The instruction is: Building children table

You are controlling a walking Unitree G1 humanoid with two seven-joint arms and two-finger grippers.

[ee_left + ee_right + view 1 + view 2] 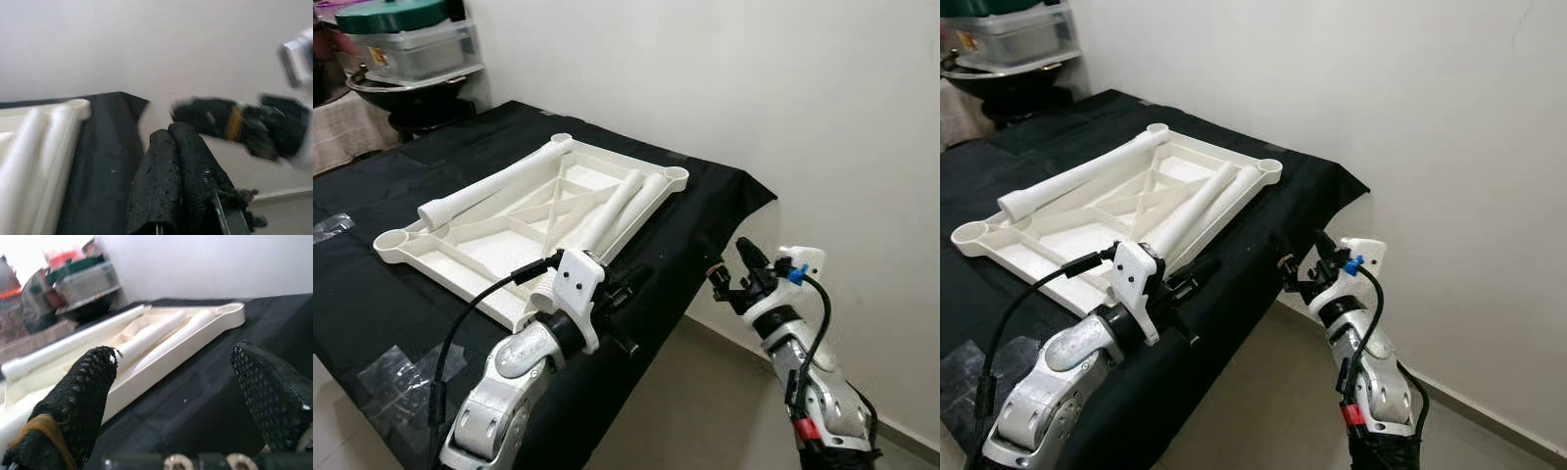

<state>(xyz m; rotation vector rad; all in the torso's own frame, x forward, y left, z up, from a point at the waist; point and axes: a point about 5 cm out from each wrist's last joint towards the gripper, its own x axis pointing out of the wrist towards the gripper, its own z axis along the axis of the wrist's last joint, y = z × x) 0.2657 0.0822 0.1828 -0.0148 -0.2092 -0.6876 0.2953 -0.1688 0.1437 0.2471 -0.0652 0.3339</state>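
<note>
From the head camera I had the black cloth over the work surface, with the white tabletop lying upside down at about 11 o'clock from my arms. Three white legs lay across its ribbed underside, loose. A shelf of bins sat far off at 10 o'clock. My left gripper hovered at the tabletop's near edge; its wrist camera showed the fingers pressed together on nothing. My right gripper hung off the cloth's edge at 3 o'clock, and its wrist view gave me spread fingers, nothing between.
</note>
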